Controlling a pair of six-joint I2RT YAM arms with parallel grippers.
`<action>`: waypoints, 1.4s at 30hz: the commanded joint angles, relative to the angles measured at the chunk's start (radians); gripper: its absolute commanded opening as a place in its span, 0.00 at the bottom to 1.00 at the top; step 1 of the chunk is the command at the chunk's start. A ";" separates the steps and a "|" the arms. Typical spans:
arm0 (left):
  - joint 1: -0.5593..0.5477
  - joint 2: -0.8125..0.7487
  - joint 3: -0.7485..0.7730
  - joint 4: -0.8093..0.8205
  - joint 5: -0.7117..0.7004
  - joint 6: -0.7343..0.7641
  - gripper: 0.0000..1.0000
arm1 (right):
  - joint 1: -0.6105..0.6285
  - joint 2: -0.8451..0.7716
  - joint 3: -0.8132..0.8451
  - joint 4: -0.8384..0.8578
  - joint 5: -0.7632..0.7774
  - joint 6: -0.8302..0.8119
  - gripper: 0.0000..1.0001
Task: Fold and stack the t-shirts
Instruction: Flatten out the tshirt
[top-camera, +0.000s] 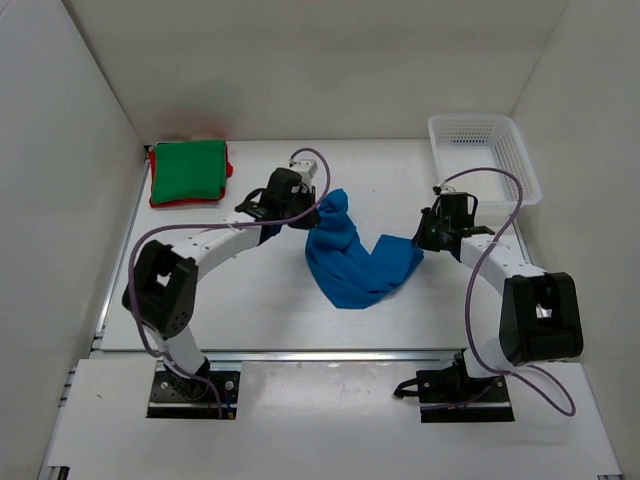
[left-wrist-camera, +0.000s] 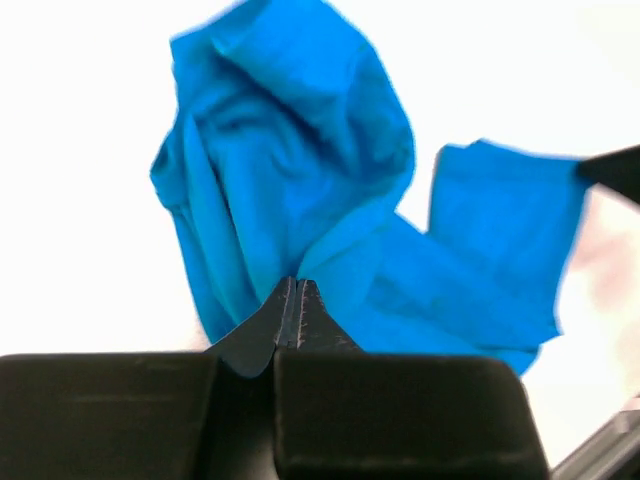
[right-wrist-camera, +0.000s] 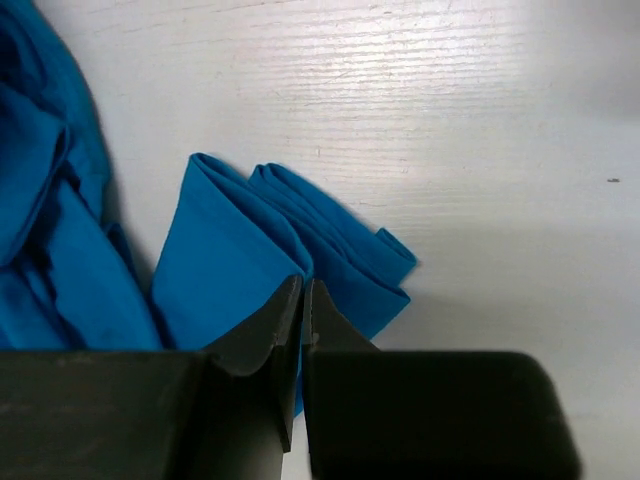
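While the overhead view shows the blue t-shirt (top-camera: 350, 258) bunched on the table (top-camera: 250, 305), both it and the wrist views show the left gripper (left-wrist-camera: 297, 287) and right gripper (right-wrist-camera: 303, 287) each clenched on its cloth. The green t-shirt (top-camera: 188, 170) lies folded at far left.

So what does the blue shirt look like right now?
The blue shirt is bright blue soft cloth, crumpled and slumped in a curve on the white table. The left gripper is shut on its bunched left end, and the right gripper is shut on a doubled-over edge at its right end. Nothing else touches it.
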 joint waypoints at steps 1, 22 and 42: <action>0.036 -0.130 -0.014 -0.018 0.025 -0.007 0.00 | 0.014 -0.083 0.043 0.005 0.001 0.002 0.00; 0.435 -0.690 0.388 -0.230 0.112 -0.115 0.00 | -0.297 -0.732 0.466 -0.060 -0.189 0.181 0.00; 0.325 -0.713 0.738 -0.440 -0.090 -0.016 0.00 | -0.256 -0.740 0.669 -0.152 -0.127 0.121 0.00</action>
